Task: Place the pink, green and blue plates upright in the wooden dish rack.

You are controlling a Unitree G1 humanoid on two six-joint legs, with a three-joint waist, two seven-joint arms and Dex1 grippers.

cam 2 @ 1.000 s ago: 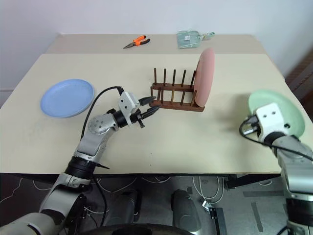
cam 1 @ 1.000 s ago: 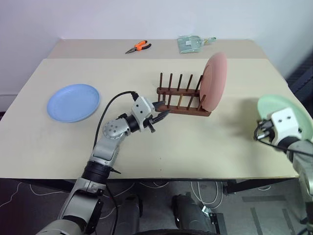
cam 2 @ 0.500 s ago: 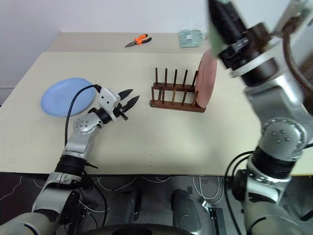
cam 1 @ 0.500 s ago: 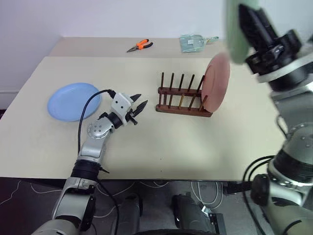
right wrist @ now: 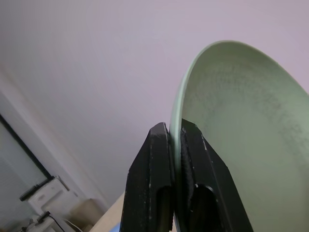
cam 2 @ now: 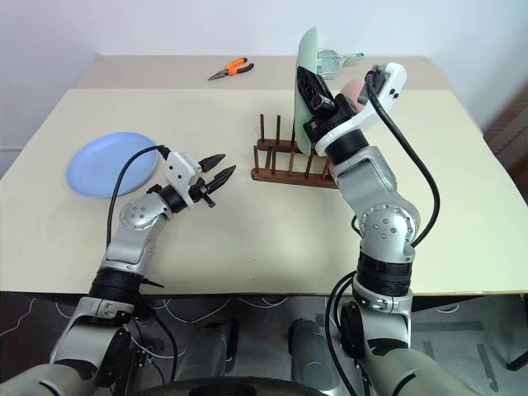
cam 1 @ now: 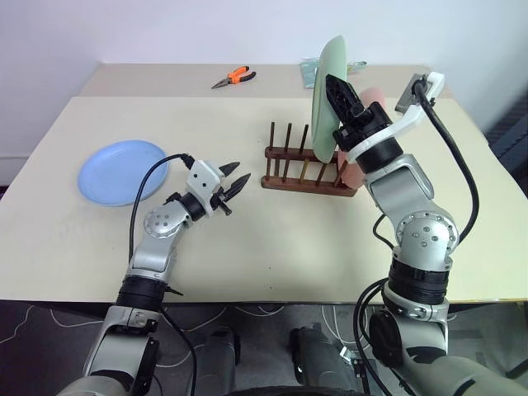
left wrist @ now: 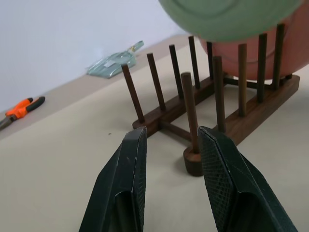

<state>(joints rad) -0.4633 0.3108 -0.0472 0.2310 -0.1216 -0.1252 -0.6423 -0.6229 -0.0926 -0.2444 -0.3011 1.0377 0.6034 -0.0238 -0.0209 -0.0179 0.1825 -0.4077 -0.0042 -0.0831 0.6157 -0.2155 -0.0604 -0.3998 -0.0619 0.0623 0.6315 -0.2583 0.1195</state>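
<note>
The green plate point(cam 1: 325, 95) hangs on edge just above the wooden dish rack point(cam 1: 301, 177), with my right gripper point(cam 1: 342, 101) shut on its rim; the wrist view shows the fingertips point(right wrist: 159, 137) pinching the green plate point(right wrist: 241, 145). The pink plate point(left wrist: 270, 53) stands upright in the rack's right end, mostly hidden behind my right arm in the head views. Flat on the table at the far left lies the blue plate point(cam 1: 124, 171). My left gripper point(cam 1: 239, 172) is open and empty, a short way left of the rack point(left wrist: 193, 116) and pointing at it.
Orange-handled pliers point(cam 1: 233, 78) and a clear plastic packet point(cam 2: 334, 58) lie on the far strip of the table. The beige table point(cam 1: 272, 239) has bare room in front of the rack and to its right.
My right arm swung in from the right edge, lifting the green plate and rolling it upright over the rack. My left gripper drew back leftward from the rack's end.
</note>
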